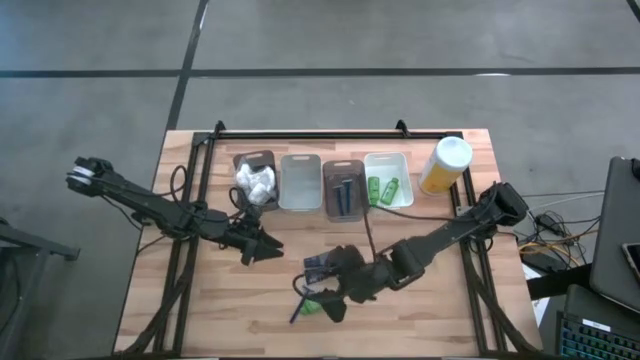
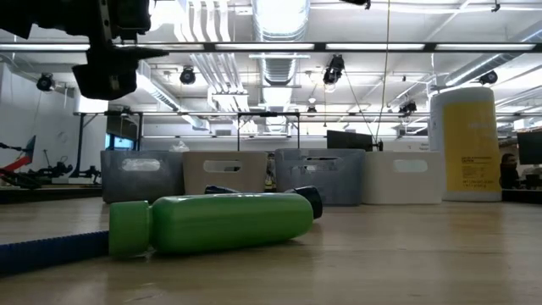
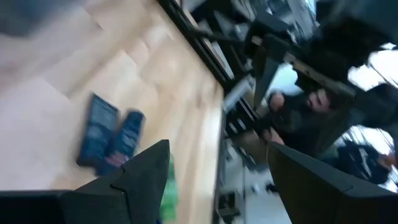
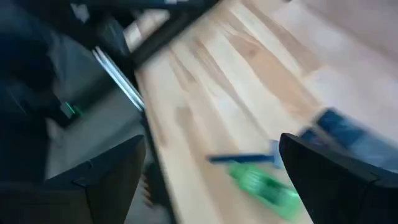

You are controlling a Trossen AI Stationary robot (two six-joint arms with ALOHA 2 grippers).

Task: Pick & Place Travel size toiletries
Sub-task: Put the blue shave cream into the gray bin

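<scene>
2 open grippers, 1 bottle half hidden

from above, the right gripper (image 1: 335,300) covers most of the green bottle (image 1: 312,306) near the table's (image 1: 200,310) front edge. the bottle lies on its side, cap toward the left arm's side. a blue razor (image 1: 297,305) lies touching it. the left gripper (image 1: 268,247) hovers spread, empty.

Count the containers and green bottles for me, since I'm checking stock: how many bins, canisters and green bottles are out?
bins: 4
yellow canister: 1
green bottles: 3, two in the end bin, one loose
total: 8
</scene>
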